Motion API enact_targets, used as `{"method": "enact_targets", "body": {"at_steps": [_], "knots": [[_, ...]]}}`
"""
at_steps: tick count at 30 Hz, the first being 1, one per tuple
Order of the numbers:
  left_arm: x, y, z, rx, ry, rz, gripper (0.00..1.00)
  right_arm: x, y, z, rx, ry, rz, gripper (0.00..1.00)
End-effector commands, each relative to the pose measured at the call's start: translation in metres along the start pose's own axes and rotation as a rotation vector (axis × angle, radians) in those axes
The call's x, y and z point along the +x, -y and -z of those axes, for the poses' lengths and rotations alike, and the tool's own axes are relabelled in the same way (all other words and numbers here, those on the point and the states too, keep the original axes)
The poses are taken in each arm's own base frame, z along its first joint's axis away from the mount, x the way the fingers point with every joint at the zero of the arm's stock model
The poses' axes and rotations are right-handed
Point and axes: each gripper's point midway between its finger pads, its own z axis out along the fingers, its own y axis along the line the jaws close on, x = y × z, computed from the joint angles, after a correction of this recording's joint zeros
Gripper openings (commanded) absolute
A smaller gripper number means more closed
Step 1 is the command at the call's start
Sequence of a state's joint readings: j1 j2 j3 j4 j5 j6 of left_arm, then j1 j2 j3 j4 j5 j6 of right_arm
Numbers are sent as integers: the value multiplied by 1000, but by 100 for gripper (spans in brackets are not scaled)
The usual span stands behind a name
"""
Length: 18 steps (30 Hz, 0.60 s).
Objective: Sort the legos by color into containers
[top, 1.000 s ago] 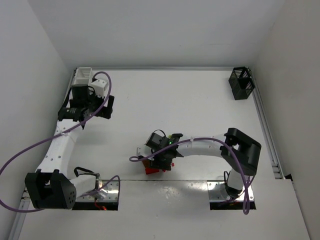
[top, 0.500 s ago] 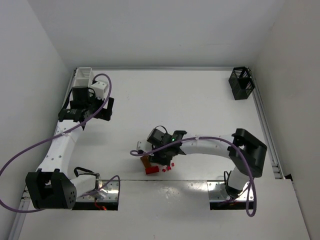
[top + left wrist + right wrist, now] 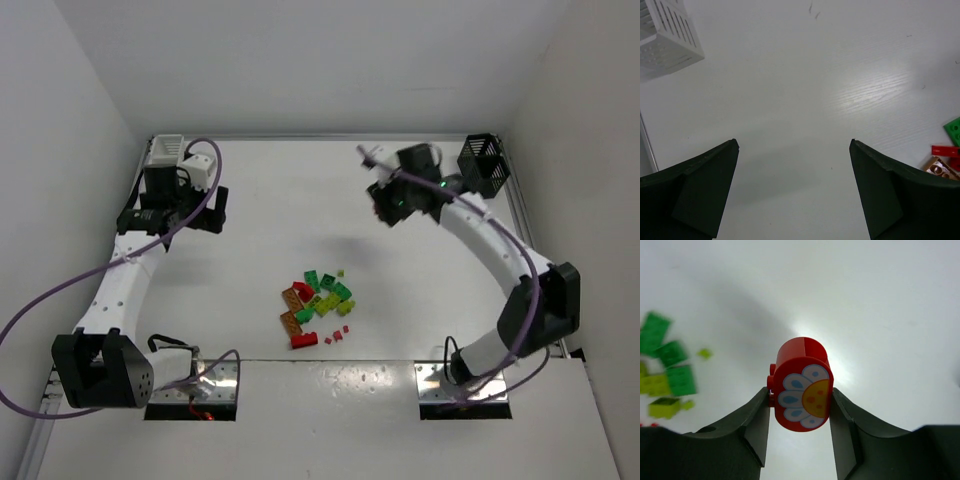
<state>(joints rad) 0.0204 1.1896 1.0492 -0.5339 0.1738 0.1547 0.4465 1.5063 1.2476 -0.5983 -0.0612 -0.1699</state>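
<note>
Flower-print red lego (image 3: pixel 801 385) in right claw (image 3: pixel 800 407)

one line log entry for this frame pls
right gripper: shut on red flower-print brick, aloft | left gripper: open, empty, by white bin | lego pile: unsorted

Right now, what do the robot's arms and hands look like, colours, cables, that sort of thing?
The left arm and right arm are white curved links with bulky black joints, and a purple cable loops along each. The left hand and right hand each have two dark, wedge-shaped fingers.
</note>
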Motion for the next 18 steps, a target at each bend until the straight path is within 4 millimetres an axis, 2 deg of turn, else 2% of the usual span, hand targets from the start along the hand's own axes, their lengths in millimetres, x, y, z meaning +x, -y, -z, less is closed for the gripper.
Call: {"method": "enact_targets", "body": {"at_steps": [1,2,3,5,6,7,8,9,10,11,12,13,14,16,18], "knots": [[-29,-2,7,-8,76,-2,99,-9,97,14,103,23,-141,0],[-32,-2,6,-8,77,7,99,-7,116,14,105,24,-182,0],[-32,-2,6,-8,77,7,99,2,161,14,145,9,-261,0],[-36,-4,7,-19,85,6,99,11,202,14,185,-3,-315,0],[-36,-4,7,-19,86,15,99,7,236,27,243,28,-342,0],[-36,-4,7,-19,86,15,99,13,251,26,272,13,-359,0],[-36,-4,7,-19,86,15,99,25,264,10,274,-20,-369,0],[-36,-2,7,-10,88,25,99,21,286,18,321,1,-374,0],[-36,-1,7,-9,88,36,99,25,298,17,354,-12,-382,0],[-35,2,4,0,79,32,99,36,306,4,358,-37,-396,0],[-37,2,4,-1,88,40,99,31,327,12,406,-6,-412,0],[-37,3,4,8,90,40,99,34,337,13,428,-7,-419,0],[-37,3,4,8,90,40,99,33,341,9,430,-2,-427,0],[-34,3,-1,10,81,50,99,43,364,9,481,-11,-443,0],[-36,3,-1,8,90,49,99,46,372,10,508,-10,-447,0]]}}
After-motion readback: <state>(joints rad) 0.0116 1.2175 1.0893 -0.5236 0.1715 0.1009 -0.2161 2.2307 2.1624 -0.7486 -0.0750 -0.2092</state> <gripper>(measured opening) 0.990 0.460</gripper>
